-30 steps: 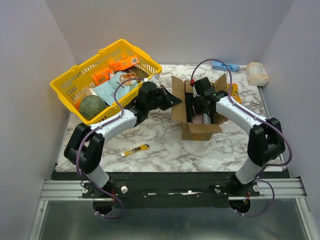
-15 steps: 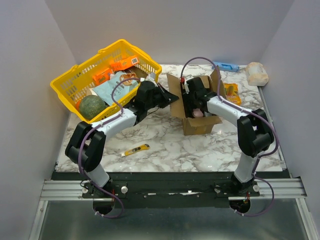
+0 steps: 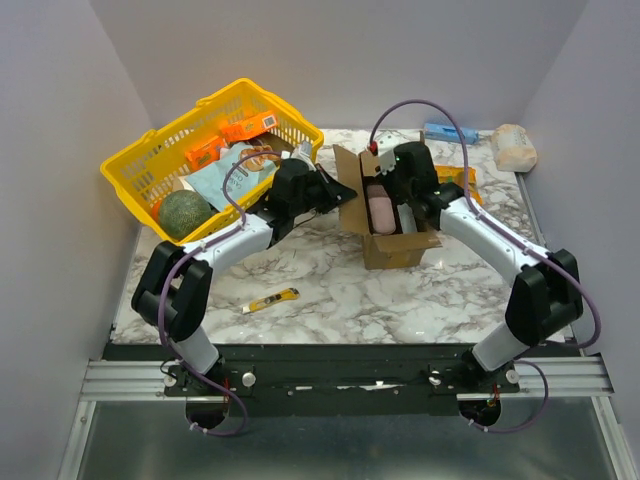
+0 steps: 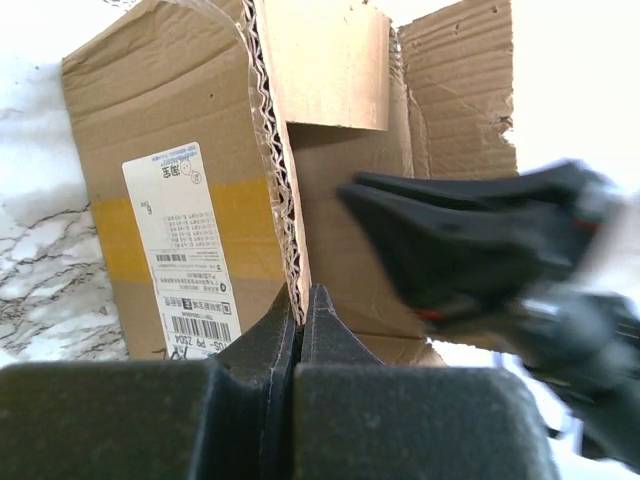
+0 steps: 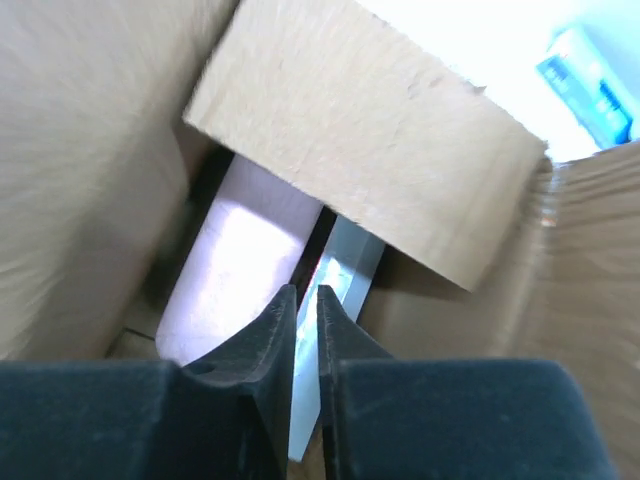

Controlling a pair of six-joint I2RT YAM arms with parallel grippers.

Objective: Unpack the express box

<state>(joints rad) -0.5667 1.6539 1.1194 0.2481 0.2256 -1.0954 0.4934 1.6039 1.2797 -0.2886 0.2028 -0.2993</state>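
**While the left pincer (image 4: 302, 298) is pinning a flap, the right pincer (image 5: 302, 292) is reaching into the express box (image 3: 392, 248)**

Since the box is standing with its flaps up, I judge that the opening is done and the emptying is under way. Close to the near edge of the marbled worktop (image 3: 340, 290), left of centre, a yellow utility knife (image 3: 270, 300) is lying well apart from both arms. Farther in, right of centre, the box is sitting as a brown corrugated carton. Its cut edges are showing wavy fluting, and a white printed label (image 4: 185, 262) is running over a yellow band on one wall.

The left pincer is nipping the edge of the flap on the side facing the left arm. Its fingers are almost together on the cardboard, which seems to be steadying the carton. The right pincer is pointing down inside, drawn narrow and gripping nothing that I can make out. Under it a smooth, rounded pink block (image 5: 235, 262) is lying beside a flat grey slab (image 5: 345, 268).

Next, I think, the right pincer is going to need to widen, settle around the pink block and lift it straight up past the stiff flaps.

Toward the far left corner a yellow slatted plastic basket (image 3: 140, 160) is holding packets and a rough green melon (image 3: 184, 213). At the far right corner a blue packet (image 3: 450, 132) and a pale wrapped bundle (image 3: 514, 147) are lying.
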